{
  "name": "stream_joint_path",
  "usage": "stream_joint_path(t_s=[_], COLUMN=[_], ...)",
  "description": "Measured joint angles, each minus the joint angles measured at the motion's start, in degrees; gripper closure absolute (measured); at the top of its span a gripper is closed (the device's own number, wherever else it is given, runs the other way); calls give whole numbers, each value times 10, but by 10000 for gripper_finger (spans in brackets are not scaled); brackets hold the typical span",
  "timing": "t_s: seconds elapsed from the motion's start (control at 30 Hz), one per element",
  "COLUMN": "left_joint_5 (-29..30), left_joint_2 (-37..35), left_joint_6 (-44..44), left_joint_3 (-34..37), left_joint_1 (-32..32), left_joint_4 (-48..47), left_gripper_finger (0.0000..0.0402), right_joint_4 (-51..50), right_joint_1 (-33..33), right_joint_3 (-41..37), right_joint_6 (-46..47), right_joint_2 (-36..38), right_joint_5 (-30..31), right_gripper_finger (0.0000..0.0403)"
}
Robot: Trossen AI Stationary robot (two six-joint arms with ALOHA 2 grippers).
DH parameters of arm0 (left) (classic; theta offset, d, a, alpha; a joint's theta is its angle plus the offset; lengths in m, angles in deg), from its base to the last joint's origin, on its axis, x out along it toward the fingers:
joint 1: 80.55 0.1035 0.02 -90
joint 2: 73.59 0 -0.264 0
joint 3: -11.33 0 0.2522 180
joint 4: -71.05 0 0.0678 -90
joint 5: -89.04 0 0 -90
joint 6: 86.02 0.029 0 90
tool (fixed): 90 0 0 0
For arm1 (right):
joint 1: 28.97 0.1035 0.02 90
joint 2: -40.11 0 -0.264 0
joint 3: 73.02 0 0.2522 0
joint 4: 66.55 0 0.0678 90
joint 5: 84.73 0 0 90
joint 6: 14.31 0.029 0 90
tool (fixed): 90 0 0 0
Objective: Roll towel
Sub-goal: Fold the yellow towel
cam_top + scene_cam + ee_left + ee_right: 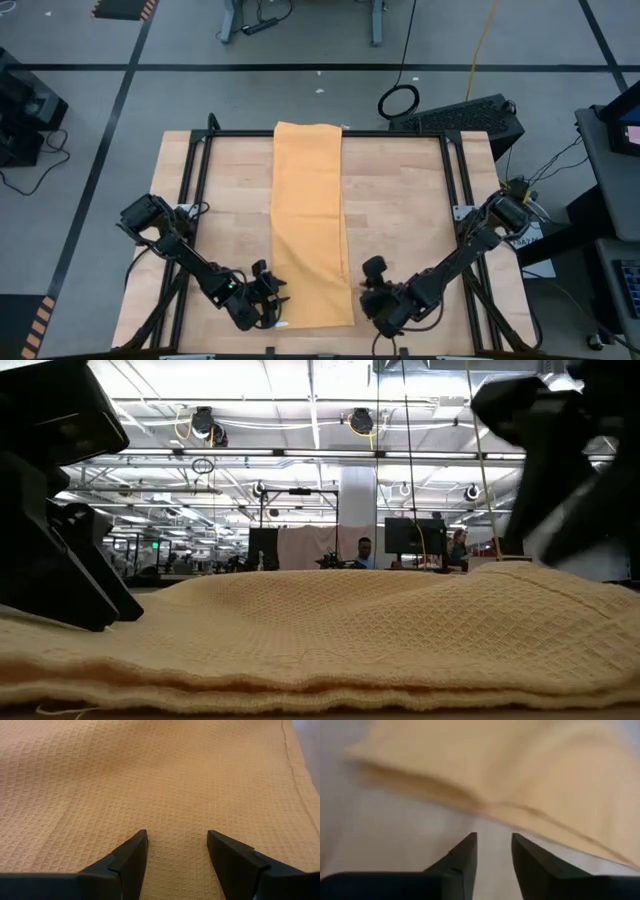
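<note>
The mustard-yellow towel (310, 220) lies folded into a long narrow strip down the middle of the table, from the far edge to the near edge. A small white tag (283, 324) shows at its near left corner. My left gripper (272, 297) is open at the strip's near left edge, its fingers over the waffle cloth (150, 780). My right gripper (366, 290) is open beside the near right edge, over bare table, with the towel's layered edge (520, 810) just ahead of its fingertips (470, 842). The low view shows the near edge as several stacked layers (350, 680). My left gripper's open fingers (135, 852) point slanting down at the towel's top layer near its near left corner. I cannot tell whether their tips touch the cloth. The towel lies flat on the table.
Black frame rails (195, 180) run along the table's left, right and far sides. Bare wood (400, 210) lies on both sides of the strip. A keyboard (465, 115) sits off the table's right side and a cable loop (399, 100) beyond the far edge.
</note>
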Motion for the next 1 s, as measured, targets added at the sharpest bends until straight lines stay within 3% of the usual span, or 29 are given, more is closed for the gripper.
stream_joint_path(t_s=[0.13, 0.27, 0.53, 0.67, 0.83, 1.0], left_joint_5=[-19, -31, -57, -35, 38, 25], left_joint_2=[-1, -5, -76, -107, -125, -144], left_joint_6=[0, 3, 20, 64, 95, 89], left_joint_3=[-1, -1, 1, 0, 0, 0], left_joint_1=[0, 0, -1, -1, 3, 22], left_joint_4=[-7, -10, -26, -29, -79, -130], left_gripper_finger=[188, 188, 188, 188, 188, 188], right_joint_4=[46, 186, 390, 389, 376, 375], right_joint_1=[-5, -39, -106, -117, -117, -112], right_joint_3=[-34, -96, -157, -157, -157, -157], right_joint_6=[-18, -117, -237, -266, -283, -308], right_joint_2=[6, 6, 5, 5, 5, 5], right_joint_5=[100, 110, 16, -17, -34, -37], right_gripper_finger=[269, 264, 270, 270, 270, 270])
